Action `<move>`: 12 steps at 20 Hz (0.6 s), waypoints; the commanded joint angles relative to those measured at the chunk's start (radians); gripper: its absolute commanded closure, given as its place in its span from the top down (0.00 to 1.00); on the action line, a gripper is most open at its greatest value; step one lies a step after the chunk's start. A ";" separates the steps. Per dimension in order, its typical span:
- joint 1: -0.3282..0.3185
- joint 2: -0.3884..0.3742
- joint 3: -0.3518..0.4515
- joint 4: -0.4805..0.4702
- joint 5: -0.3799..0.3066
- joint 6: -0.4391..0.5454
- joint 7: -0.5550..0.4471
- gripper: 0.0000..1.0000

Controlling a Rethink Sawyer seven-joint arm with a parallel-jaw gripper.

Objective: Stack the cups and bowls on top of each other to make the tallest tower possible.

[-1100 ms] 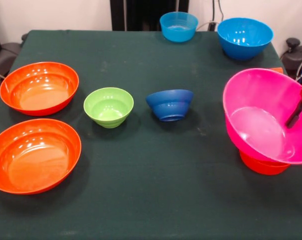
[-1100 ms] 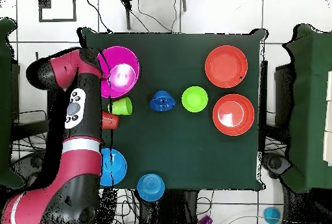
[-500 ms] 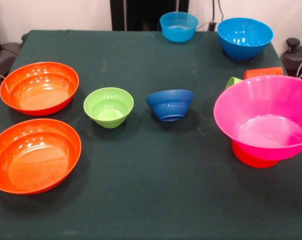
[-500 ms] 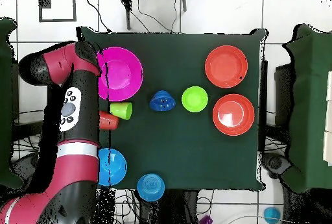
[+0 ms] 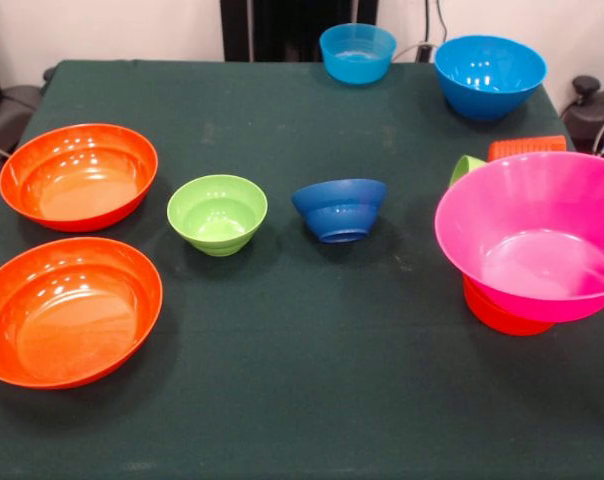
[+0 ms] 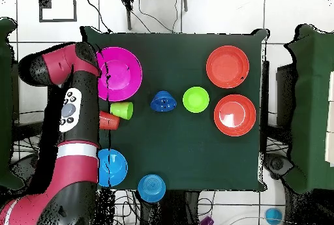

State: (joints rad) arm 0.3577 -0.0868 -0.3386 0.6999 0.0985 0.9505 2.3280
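Note:
The big pink bowl (image 5: 532, 235) (image 6: 121, 74) sits level on a smaller orange bowl (image 5: 502, 312) at the table's right in the front view. Behind it, mostly hidden, are the lime green cup (image 5: 465, 165) (image 6: 122, 109) and the orange cup (image 5: 527, 147) (image 6: 109, 119). My gripper (image 6: 103, 77) is at the pink bowl's rim under the red arm (image 6: 72, 105), and its state does not show. Only a dark sliver shows at the front view's right edge.
Two wide orange bowls (image 5: 79, 175) (image 5: 67, 308) lie at the left. A small lime green bowl (image 5: 217, 213) and a dark blue bowl (image 5: 340, 208) stand mid-table. Two sky blue bowls (image 5: 357, 52) (image 5: 489, 75) stand at the far edge.
A second ago the pink bowl was tipped up with the gripper inside it. It has dropped level onto the orange bowl, and the gripper has drawn back out of the front view.

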 commanded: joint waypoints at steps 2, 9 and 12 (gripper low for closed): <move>0.012 0.048 0.060 0.070 0.010 -0.056 0.199 0.00; 0.012 0.046 0.058 0.075 0.013 -0.055 0.199 0.00; 0.015 0.037 0.057 0.097 0.010 -0.067 0.198 0.00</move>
State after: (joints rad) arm 0.3668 -0.0861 -0.3452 0.7008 0.0990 0.9497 2.3280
